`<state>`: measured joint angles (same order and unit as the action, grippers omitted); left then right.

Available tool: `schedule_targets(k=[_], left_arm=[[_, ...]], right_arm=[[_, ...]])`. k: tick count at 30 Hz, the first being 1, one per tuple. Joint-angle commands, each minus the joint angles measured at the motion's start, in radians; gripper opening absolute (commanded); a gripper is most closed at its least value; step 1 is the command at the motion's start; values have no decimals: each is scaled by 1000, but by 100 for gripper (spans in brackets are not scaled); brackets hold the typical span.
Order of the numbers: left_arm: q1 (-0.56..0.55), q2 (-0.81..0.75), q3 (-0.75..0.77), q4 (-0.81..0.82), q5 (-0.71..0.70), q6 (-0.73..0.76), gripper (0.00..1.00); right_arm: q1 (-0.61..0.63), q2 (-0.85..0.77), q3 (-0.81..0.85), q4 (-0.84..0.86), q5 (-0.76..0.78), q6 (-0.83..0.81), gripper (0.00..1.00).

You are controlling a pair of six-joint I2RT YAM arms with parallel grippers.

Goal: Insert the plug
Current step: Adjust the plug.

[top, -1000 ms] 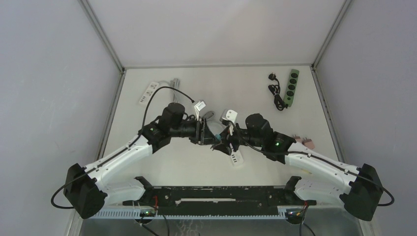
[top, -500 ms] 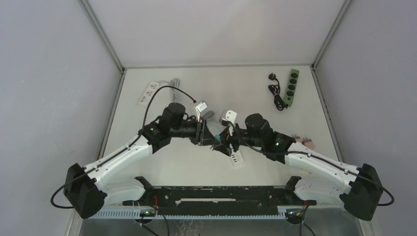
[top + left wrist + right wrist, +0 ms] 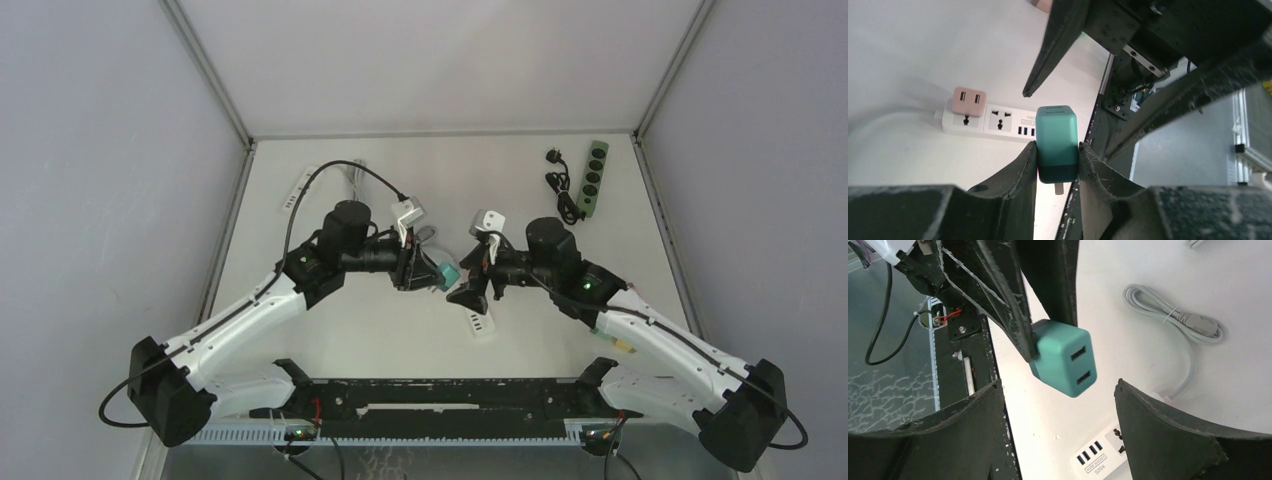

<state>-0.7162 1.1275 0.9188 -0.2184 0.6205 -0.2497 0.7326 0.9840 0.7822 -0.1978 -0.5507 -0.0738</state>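
Teal plug [image 3: 1057, 130], a cube-shaped USB charger, was pinched betw. the two fingers of the L gripper [image 3: 1057, 147], one pad on each side face, held up off the table [image 3: 380, 335]. No brand or text could be read on it. Its front face had 2 USB ports, stacked, per the R wrist cam. 1 metal prong showed under it in the L wrist view.

R gripper [image 3: 1058, 385] was spread wide, w/ a finger either side of the plug and neither touching it.

White power strip [image 3: 1103, 452] lay flat on the table under the grippers, and the teal plug was not in it. The label by its USB row read "S204"; the smaller line above was too fine to read. Counted on it: 4 blue USB ports in the R wrist view, 2 universal sockets in the L wrist view. Pink adapter [image 3: 969, 98] w/ 2 USB slots sat at the strip's end; couldn't tell if it was plugged in.

Strips total 3. Besides that one, a green strip [image 3: 594, 178] at far right had 4 round sockets and a black cord [image 3: 562, 195] bunched beside it, and a second white strip [image 3: 300, 187] lay far left. 1 grey cable bundle [image 3: 1173, 315] lay nearby. No writing legible on these.
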Motion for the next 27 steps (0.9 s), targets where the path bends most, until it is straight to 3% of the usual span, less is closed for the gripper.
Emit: schedule_targets(k=[1,11,22,27], left_arm=[[-3,-40,61,58,124,169,1],[-3,-33,84,-18,248,326,2],[-3,-40,90,-23,325,351,2],[-3,-56,89,-22,332,358,2]], right_arm=[[-32,-36,46,-28,-114,-21,87],[-35,-60,56,-54,-222,-69,83],[-19,36,162,-123,-283,-127,74],[-15,77,192,-169,-310,-153,65]])
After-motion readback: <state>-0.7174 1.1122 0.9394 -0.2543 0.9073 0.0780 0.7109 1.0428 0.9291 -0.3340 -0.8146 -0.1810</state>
